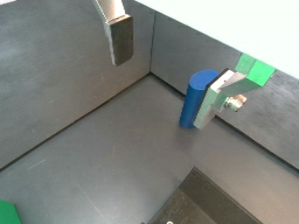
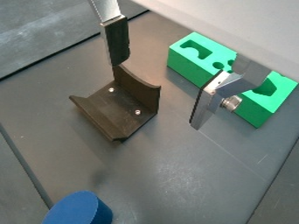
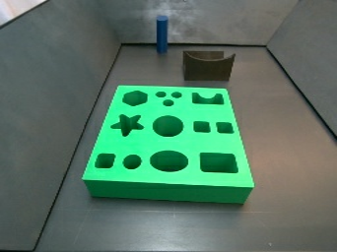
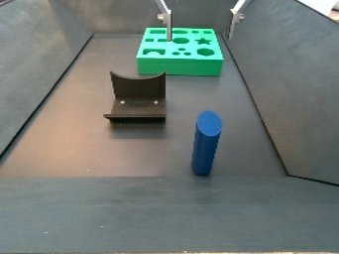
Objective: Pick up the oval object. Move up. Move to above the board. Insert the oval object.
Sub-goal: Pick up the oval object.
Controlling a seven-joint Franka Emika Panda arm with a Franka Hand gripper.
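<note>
Gripper (image 2: 163, 83) hangs over the floor with fingers (image 2: 114, 41) spread wide, nothing between them. No readable writing anywhere. Oval object (image 4: 207, 143) is a plain smooth blue peg, standing upright near the wall, well apart from the green board (image 3: 168, 143) and dark notched block (image 4: 137, 96).

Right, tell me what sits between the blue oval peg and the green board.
The dark notched block sits in that stretch, off to one side, between the oval object and the board, as a side view shows. The open gripper hangs above the floor beside the board.
</note>
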